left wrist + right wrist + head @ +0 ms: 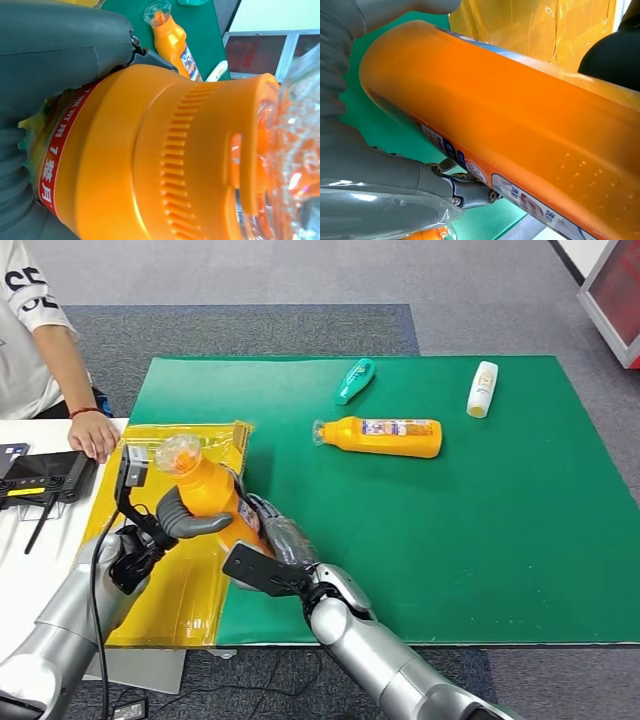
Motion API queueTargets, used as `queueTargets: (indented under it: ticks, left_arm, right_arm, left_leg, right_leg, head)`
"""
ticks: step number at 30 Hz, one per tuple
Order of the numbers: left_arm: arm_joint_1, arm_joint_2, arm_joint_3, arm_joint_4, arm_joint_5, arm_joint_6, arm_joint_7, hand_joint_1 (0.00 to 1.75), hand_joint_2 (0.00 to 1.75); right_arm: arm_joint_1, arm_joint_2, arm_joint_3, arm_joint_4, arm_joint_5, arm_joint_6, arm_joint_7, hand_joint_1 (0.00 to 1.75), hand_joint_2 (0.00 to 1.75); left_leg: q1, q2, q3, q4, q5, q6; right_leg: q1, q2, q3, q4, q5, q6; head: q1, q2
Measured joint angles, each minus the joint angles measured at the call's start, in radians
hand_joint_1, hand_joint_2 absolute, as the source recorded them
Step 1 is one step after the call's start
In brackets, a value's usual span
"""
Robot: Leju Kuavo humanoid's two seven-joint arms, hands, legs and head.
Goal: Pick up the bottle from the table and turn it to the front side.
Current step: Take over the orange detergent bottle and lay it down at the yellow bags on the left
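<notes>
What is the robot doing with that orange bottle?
The robot holds an orange bottle up over the table edge with the left hand near its clear cap, the right hand open around it lower down its body. Another orange bottle lies flat on the green mat. A person's hand rests nearby.

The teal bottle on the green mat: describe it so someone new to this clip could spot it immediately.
Start at the green mat and go to its far edge. Just beyond the neck of the orange bottle lying on its side lies the teal bottle, tilted diagonally. It is the only blue-green one; the white bottle lies further right.
</notes>
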Motion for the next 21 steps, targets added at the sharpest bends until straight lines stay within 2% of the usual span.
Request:
queueTargets:
  ticks: [10, 21]
  left_arm:
    - [0.013, 0.007, 0.001, -0.007, -0.034, 0.013, -0.026, 1.75, 1.75]
    - [0.033, 0.035, 0.004, -0.084, -0.091, 0.037, -0.04, 1.75, 1.75]
  right_arm:
    - [0.001, 0.0, 0.002, 0.002, 0.0, 0.0, 0.006, 0.0, 1.75]
    - [0.002, 0.0, -0.001, 0.004, -0.004, -0.008, 0.006, 0.0, 1.75]
  left_leg:
    - [0.0, 0.0, 0.0, 0.0, 0.0, 0.0]
    - [0.0, 0.0, 0.001, 0.0, 0.0, 0.0]
  right_leg:
    - [0.0, 0.0, 0.0, 0.0, 0.0, 0.0]
    - [0.0, 0.0, 0.0, 0.0, 0.0, 0.0]
  head:
    - [0.0, 0.0]
    - [0.0, 0.0]
